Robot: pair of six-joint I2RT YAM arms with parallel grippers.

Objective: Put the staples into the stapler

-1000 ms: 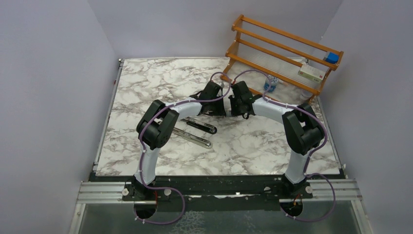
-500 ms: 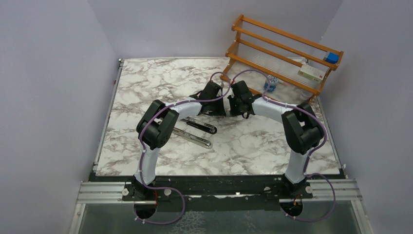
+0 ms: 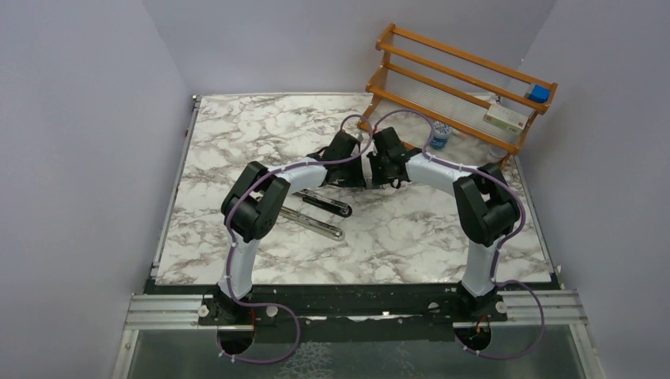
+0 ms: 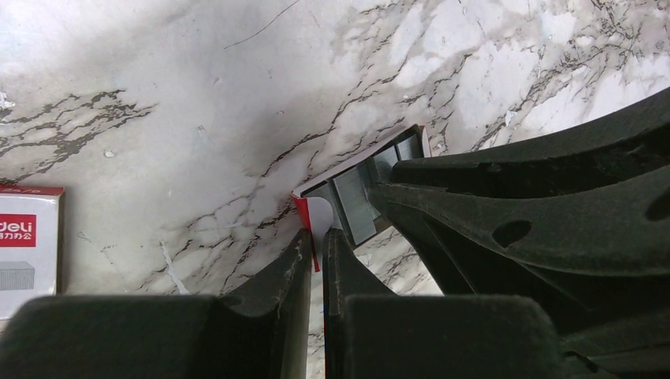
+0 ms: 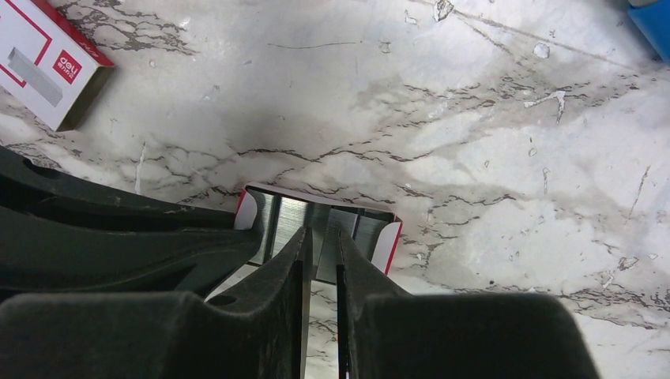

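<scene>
**Strip pinched in the tray, stapler waiting near-left**

Both arms meet at mid-table over the small tray [image 5: 385, 237] of staples [image 5: 286, 218]. The left fingers [image 4: 316, 237] are closed almost fully on the tray's red-and-white end wall, steadying it. The right fingers [image 5: 321, 237] stand a narrow gap apart, tips down astride one strip, and seem to be pinching it. The strips run lengthwise in line with the right fingers. Another staple box lies apart on the table [image 3: 237, 134].

The stapler [image 3: 325, 204] lies opened out, near and left of both sets of fingers, its long axis running left-far to right-near. The left arm is nearer to it, but the right one has the strip, so it would likely carry it near-left and turn it to match the channel
</scene>
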